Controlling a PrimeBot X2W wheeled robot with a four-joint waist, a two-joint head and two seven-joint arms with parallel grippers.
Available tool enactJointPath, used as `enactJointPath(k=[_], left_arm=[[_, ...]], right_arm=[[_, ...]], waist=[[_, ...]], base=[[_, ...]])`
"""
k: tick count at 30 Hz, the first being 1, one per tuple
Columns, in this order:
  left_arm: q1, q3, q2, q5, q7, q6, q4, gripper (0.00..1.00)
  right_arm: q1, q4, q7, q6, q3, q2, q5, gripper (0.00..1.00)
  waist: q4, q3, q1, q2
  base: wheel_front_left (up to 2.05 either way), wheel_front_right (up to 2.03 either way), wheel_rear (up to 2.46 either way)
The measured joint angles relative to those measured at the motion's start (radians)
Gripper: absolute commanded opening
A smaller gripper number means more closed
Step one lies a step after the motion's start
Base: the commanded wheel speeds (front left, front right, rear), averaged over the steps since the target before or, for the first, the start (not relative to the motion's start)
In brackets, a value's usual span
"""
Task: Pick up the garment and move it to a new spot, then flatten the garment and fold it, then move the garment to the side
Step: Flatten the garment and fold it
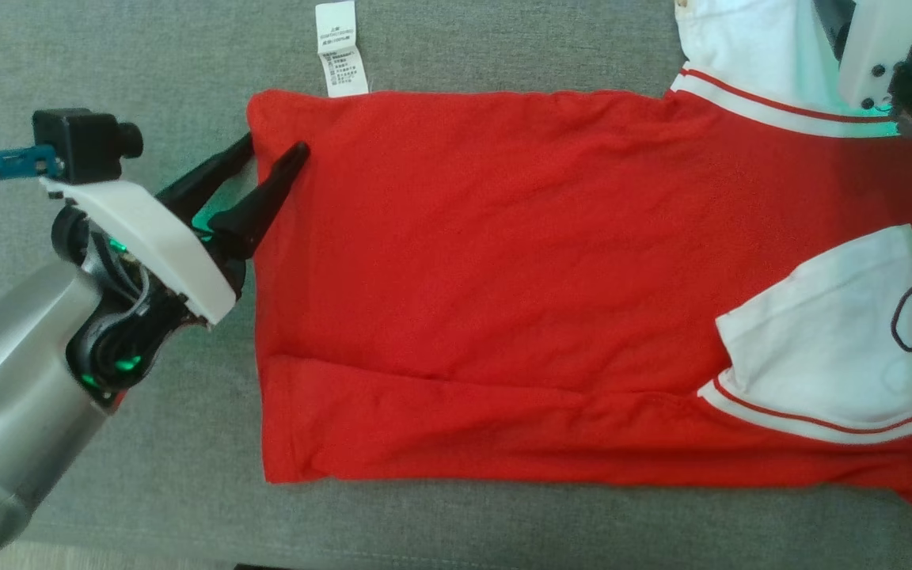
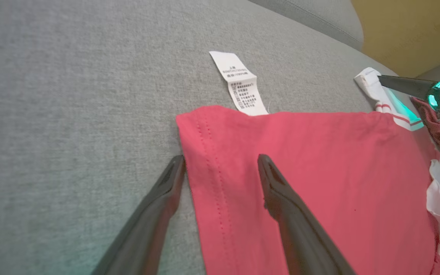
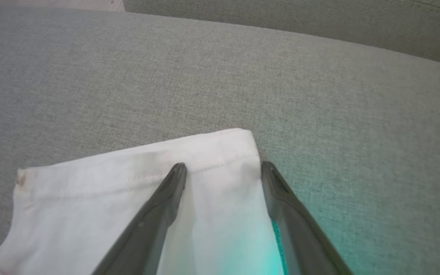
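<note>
A grey upholstered cushion (image 1: 108, 47) is seen carrying everything, with its back edge visible in the right wrist view. A red garment (image 1: 503, 277) with white sleeves is spread flat across the cushion's middle, its hem turned toward the cushion's left end and its sleeved end toward the right. One white sleeve (image 1: 828, 317), trimmed with a red stripe, is folded in over the red body on the side nearer the cushion's front edge. The other sleeve (image 1: 749, 55) is laid out toward the back edge.

The left gripper (image 1: 274, 146) is placed at the hem's back corner. Its jaws are held wide apart across the hem, one finger over the grey cloth and the other over the red fabric, with nothing clamped. The right gripper (image 3: 223, 166) is likewise spread, one finger over the back sleeve's cuff and the other at the cuff's corner. A white care label (image 1: 341, 47) is laid on the cushion just behind the hem corner.
</note>
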Motion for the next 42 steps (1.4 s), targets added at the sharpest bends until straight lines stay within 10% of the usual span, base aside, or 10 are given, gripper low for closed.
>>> enactJointPath(k=[22,23,24,26,42], left_arm=[[-0.105,-0.117,0.044,-0.041,-0.031,-0.001,0.039,1.00],[-0.108,-0.122,0.045,-0.050,-0.024,-0.001,0.036,1.00],[-0.112,-0.130,0.047,-0.057,-0.019,-0.001,0.029,0.75],[-0.115,-0.149,0.052,-0.059,-0.015,-0.001,0.014,0.00],[-0.092,-0.192,0.113,-0.127,-0.190,-0.001,-0.069,0.00]], right_arm=[[-0.068,0.076,-0.023,0.000,0.030,0.020,-0.012,1.00],[-0.068,0.077,-0.018,0.000,0.038,0.022,0.001,0.79],[-0.069,0.077,-0.016,0.000,0.045,0.024,0.013,0.00],[-0.069,0.081,-0.016,0.000,0.062,0.025,0.040,0.00],[-0.044,0.077,-0.220,0.000,0.018,0.025,0.145,0.00]], waist=[[-0.023,0.017,0.0000,0.0000],[-0.024,0.016,0.0000,0.0000],[-0.025,0.015,0.0000,0.0000],[-0.027,0.010,0.0001,0.0000],[-0.055,-0.085,0.0001,0.0000]], base=[[0.00,0.00,0.00],[0.00,0.00,0.00],[0.00,0.00,0.00],[0.00,0.00,0.00],[0.00,0.00,0.00]])
